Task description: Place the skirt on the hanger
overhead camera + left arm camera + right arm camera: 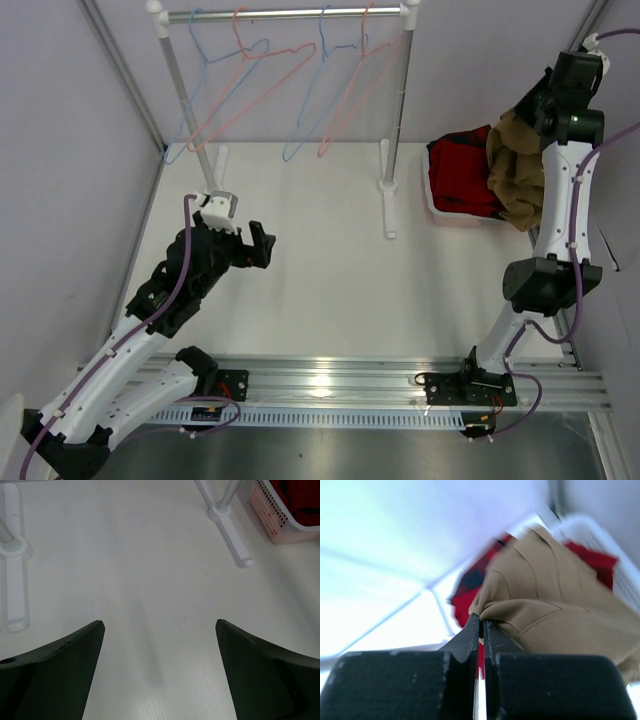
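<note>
The tan-brown skirt (515, 170) hangs from my right gripper (528, 118), lifted above the basket at the back right. In the right wrist view the gripper (481, 617) is shut on a fold of the skirt (555, 610), which drapes down to the right. Salmon-pink hangers (262, 85) hang on the rail (290, 14) at the back, between light blue ones. My left gripper (256, 246) is open and empty above the table's left half; in the left wrist view it (160, 630) shows only bare table between its fingers.
A white-pink basket (440, 212) at the back right holds a red garment (462, 175); it also shows in the left wrist view (272, 515). The rack's white feet (388, 205) stand on the table. Light blue hangers (300, 110) hang on the rail. Walls close both sides.
</note>
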Robot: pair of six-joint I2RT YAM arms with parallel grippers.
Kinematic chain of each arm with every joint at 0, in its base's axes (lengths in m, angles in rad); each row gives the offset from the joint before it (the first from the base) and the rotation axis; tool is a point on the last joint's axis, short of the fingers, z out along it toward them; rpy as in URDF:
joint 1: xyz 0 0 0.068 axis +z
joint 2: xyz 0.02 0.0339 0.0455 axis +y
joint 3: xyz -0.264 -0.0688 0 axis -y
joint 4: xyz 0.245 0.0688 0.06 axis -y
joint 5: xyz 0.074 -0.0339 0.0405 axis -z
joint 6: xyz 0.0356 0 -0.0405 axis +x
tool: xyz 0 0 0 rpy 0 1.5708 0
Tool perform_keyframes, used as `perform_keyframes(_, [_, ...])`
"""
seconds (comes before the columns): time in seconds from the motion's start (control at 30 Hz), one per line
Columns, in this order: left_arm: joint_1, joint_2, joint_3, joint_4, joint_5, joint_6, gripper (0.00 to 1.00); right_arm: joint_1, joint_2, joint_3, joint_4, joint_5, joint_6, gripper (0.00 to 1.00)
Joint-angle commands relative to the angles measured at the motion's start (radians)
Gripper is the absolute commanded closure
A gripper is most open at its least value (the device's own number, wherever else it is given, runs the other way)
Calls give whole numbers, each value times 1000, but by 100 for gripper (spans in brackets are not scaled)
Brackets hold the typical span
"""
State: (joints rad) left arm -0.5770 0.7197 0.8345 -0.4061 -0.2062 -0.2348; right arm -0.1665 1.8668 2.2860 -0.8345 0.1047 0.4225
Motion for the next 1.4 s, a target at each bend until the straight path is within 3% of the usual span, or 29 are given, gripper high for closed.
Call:
perform_keyframes(0.0, [-3, -5, 31, 15, -13, 6, 1, 67, -155, 96, 138, -30, -62, 100])
perform_keyframes(0.37, [-4, -5, 28, 12, -24, 6, 1, 258, -331, 57, 178, -13, -133, 100])
perform_keyframes(0.73, [-4, -2, 49, 9, 5, -14, 0, 640, -508, -353, 242, 147, -140, 100])
perform_keyframes(0.97, [-4, 9, 54, 15, 86, -78, 1, 892, -523, -597, 299, 222, -64, 100])
perform_keyframes(1.07, [-4, 11, 38, 16, 109, -127, 1, 956, -515, -791, 363, 171, 1, 100])
perform_keyframes(1.2, [-3, 15, 15, 21, 128, -173, 1, 1042, -447, -923, 443, 112, 58, 100])
perform_keyframes(1.37, [-3, 41, -37, 20, 139, -245, 1, 1096, -316, -976, 518, 41, 111, 100])
